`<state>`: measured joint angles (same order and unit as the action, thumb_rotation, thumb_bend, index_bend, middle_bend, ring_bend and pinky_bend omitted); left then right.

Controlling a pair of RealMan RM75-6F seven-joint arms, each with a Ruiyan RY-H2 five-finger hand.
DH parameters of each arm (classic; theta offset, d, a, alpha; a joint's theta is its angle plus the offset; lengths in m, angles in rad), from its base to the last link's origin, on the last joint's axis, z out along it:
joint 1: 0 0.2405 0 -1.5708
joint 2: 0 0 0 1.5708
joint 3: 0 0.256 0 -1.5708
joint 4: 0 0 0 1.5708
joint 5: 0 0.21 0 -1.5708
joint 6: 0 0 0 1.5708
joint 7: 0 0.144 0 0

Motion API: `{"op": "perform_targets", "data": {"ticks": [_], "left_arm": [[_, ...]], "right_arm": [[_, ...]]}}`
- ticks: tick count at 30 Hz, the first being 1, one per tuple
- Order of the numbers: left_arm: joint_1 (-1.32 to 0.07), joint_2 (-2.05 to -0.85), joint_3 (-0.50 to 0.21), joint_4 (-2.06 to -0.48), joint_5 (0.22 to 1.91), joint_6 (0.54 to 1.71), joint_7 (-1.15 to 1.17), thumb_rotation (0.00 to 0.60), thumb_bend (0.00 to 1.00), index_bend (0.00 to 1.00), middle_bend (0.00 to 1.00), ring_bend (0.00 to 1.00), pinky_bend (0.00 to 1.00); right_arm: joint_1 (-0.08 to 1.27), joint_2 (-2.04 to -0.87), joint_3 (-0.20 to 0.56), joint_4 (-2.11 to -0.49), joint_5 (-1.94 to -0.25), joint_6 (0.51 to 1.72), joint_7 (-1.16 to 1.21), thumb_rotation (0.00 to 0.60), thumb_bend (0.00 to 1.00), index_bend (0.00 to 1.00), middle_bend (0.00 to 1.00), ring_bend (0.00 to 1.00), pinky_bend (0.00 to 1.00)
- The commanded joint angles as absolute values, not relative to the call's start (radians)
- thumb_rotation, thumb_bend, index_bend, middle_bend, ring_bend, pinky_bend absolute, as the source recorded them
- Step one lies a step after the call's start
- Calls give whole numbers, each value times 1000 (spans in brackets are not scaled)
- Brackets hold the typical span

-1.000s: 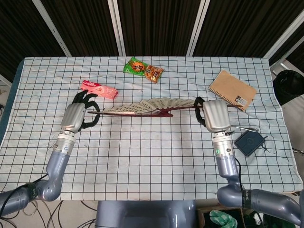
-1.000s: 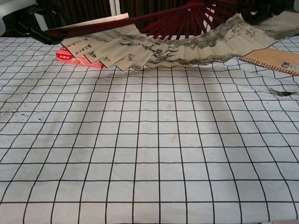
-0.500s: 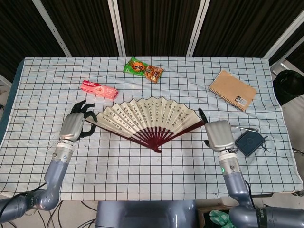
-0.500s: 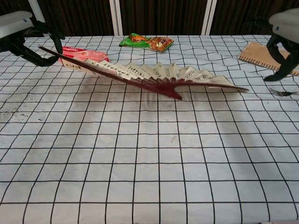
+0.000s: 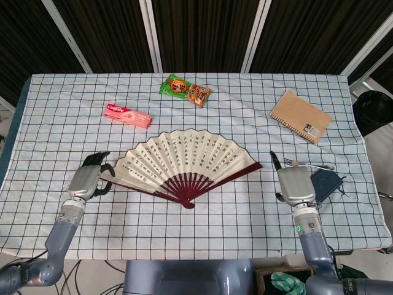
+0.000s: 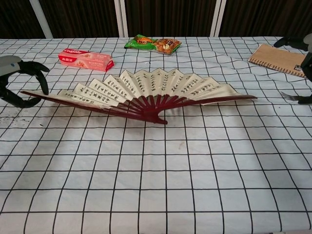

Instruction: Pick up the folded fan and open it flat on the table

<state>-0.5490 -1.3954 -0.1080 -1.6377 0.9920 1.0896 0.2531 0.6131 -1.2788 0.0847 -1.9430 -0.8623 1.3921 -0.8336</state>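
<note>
The fan (image 5: 184,161) is spread open over the checked cloth, paper leaf toward the far side and dark red ribs meeting at a pivot near me; the chest view shows the fan (image 6: 151,90) tilted, its pivot end still off the table. My left hand (image 5: 88,179) is at its left tip, with fingers and thumb curled round the end of the outer rib; in the chest view the left hand (image 6: 17,83) rings that rib end. My right hand (image 5: 295,184) hangs open, clear of the fan's right tip, and only the fingertips (image 6: 306,61) show at the chest view's edge.
Behind the fan are a pink toothpaste box (image 5: 128,115) and a green snack packet (image 5: 185,90). A brown notebook (image 5: 301,117) lies back right. A dark pouch (image 5: 328,183) and a fork (image 5: 307,165) sit beside my right hand.
The fan has gone from upright in the air to spread and tilted low over the cloth. Both hands have drawn back toward me; the right one let go of the right rib.
</note>
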Motion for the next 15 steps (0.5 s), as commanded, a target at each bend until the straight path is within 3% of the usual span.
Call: {"op": "perform_targets", "data": {"ticks": [1,7,10,15], "left_arm": [[-543,-1353,-86,-1667,973,1050,263,600,0,177,0,0,0],[-519,-1300,-75,-1710,999,1060,239,600,0,120,0,0,0],[-498,-1263,-62,-1737,1021,1073,224,600,0,113,0,0,0],[-426,-1207,-39,-1761,1148,1185,157,600,0,74,0,0,0]], "right_arm": [[605,-1270,79,-1945,-868,1388,-827,600,71,0,675,762,783],[583,-1253,70,-1943,-883,1385,-800,600,70,0,637,732,780],[566,-1237,59,-1943,-896,1386,-782,600,70,0,556,659,694],[516,-1197,30,-1949,-981,1413,-716,600,69,0,256,357,442]]}}
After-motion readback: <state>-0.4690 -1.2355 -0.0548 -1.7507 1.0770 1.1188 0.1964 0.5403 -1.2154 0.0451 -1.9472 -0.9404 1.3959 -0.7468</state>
